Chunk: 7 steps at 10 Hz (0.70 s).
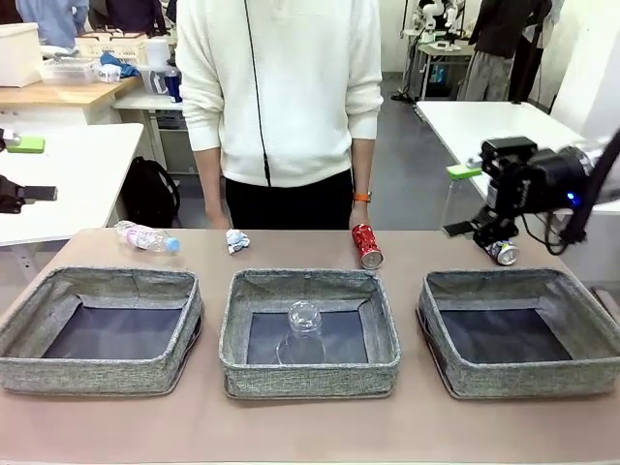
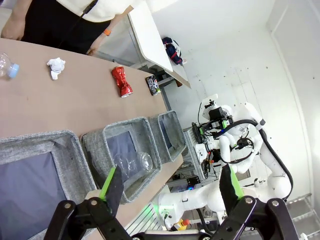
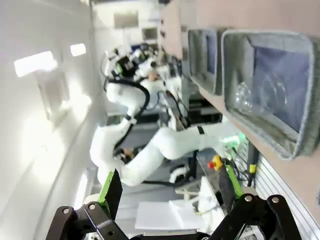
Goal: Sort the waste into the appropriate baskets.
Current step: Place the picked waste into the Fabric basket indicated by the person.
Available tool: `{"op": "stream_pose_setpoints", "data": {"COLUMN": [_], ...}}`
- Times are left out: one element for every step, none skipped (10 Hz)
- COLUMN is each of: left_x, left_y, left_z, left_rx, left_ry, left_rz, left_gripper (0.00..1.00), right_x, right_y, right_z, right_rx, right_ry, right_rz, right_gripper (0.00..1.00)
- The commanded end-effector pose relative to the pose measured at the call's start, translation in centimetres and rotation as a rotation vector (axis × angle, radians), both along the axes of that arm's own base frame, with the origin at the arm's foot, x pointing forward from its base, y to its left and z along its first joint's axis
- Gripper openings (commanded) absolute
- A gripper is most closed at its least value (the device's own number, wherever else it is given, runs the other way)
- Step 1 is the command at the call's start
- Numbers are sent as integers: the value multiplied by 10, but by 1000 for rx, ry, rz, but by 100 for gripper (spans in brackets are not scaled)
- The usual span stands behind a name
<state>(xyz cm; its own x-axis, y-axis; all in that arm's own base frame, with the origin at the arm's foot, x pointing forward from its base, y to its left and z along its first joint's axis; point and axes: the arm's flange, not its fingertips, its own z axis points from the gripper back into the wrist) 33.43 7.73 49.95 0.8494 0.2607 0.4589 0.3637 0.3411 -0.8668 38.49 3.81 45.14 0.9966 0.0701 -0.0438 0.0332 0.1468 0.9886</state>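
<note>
Three grey baskets stand in a row: left (image 1: 97, 373), middle (image 1: 310, 376), right (image 1: 528, 376). A clear plastic cup (image 1: 302, 329) lies in the middle basket (image 3: 230, 75). Behind the baskets on the table lie a clear bottle (image 1: 145, 236), a white paper ball (image 1: 236, 240), a red can (image 1: 367, 246) and a dark blue can (image 1: 502, 252). My right gripper (image 1: 459, 201) hovers open just left of and above the blue can, holding nothing. At the far left edge my left gripper (image 1: 37, 169) is open and empty, off the table. In the left wrist view the red can (image 2: 121, 81) and blue can (image 2: 153, 85) lie far ahead.
A person in a white sweater stands at the far side, one hand (image 1: 360, 218) hanging just behind the red can. White tables (image 1: 68, 165) flank the work table. Bare tabletop lies in front of the baskets.
</note>
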Motion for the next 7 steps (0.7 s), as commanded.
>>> {"op": "stream_pose_setpoints", "data": {"left_x": [1,1,1,1,1,1,1], "left_y": [-1,-1,-1,-1,-1,-1,-1], "left_z": [1,1,1,1,1,1,1], "left_rx": [-17,-17,-17,-17,-17,-17,-17], "left_ry": [-28,-28,-28,-28,-28,-28,-28], "left_rz": [-3,-3,-3,-3,-3,-3,-3], "left_gripper": [100,100,100,100,100,100,100], "right_x": [-15,-19,-21,-9,-9,-9,-9], "right_y": [-13,-20,-19,-28,-28,-28,-28], "right_z": [8,5,3,-4,-4,-4,-4], "right_rx": [16,-3,-31,3,3,3,3], "right_ry": [17,12,-32,9,9,9,9], "right_rz": [-129,-163,-177,-101,-101,-101,-101], "right_gripper": [100,100,100,100,100,100,100]}}
